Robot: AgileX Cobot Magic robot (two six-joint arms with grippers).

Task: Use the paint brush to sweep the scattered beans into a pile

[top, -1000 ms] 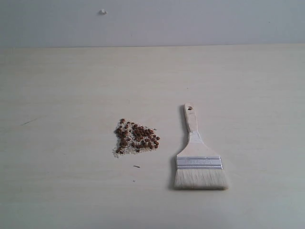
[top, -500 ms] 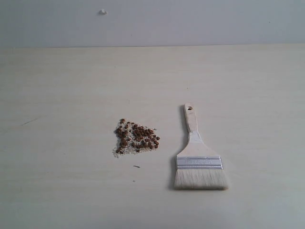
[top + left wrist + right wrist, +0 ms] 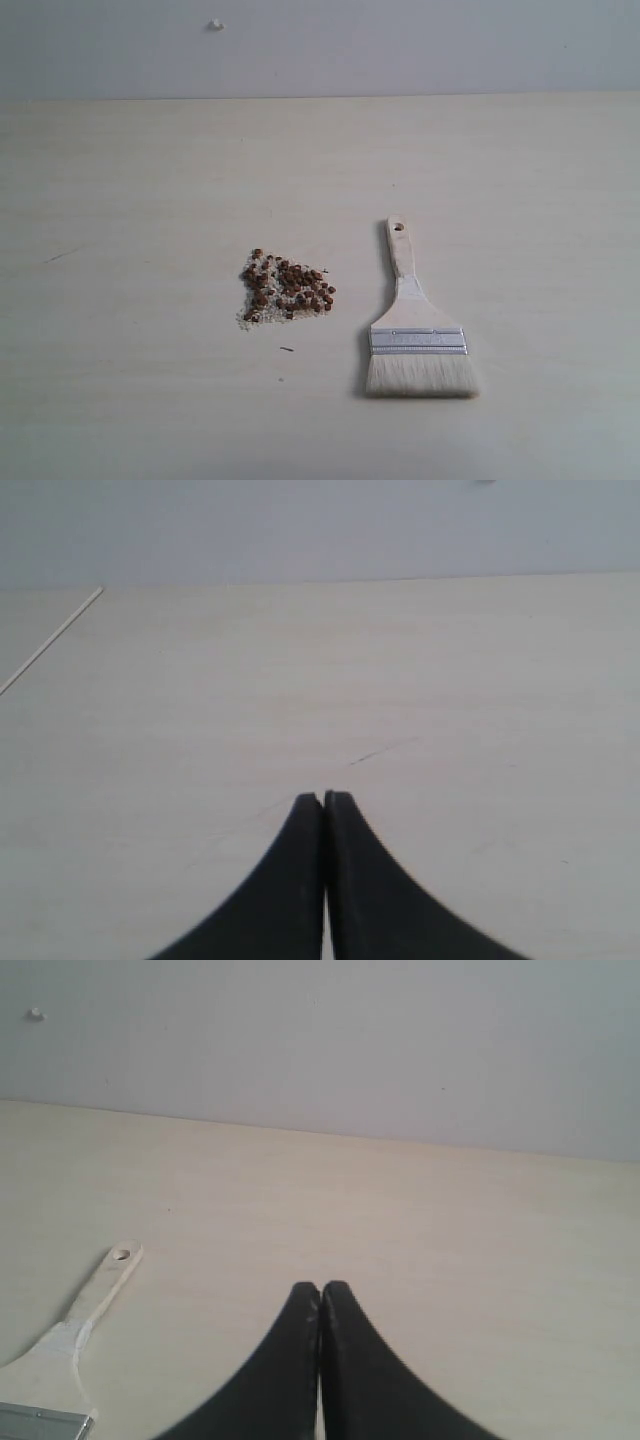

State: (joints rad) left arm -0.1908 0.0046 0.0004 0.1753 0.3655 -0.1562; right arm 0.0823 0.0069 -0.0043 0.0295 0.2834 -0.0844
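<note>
Nothing's moved on my feed: tiny round beans (image 3: 285,288) clump near the flat wooden paint brush (image 3: 415,335), smooth table (image 3: 150,180) open all round, left gripper (image 3: 324,798) and right gripper (image 3: 319,1287) pinched shut, empty.

Table (image 3: 150,180): pale wood.
Beans (image 3: 287,285): small heap, centre.
Paint brush (image 3: 417,330): flat, right of the heap.

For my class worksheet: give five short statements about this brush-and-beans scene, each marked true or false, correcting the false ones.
1. The paint brush lies flat on the table. True.
2. The right claw grips the paint brush. False: it is shut on nothing.
3. In the exterior view, the beans lie left of the paint brush. True.
4. The paint brush touches the beans. False: bare table separates them.
5. The left claw is open. False: it is shut.
</note>
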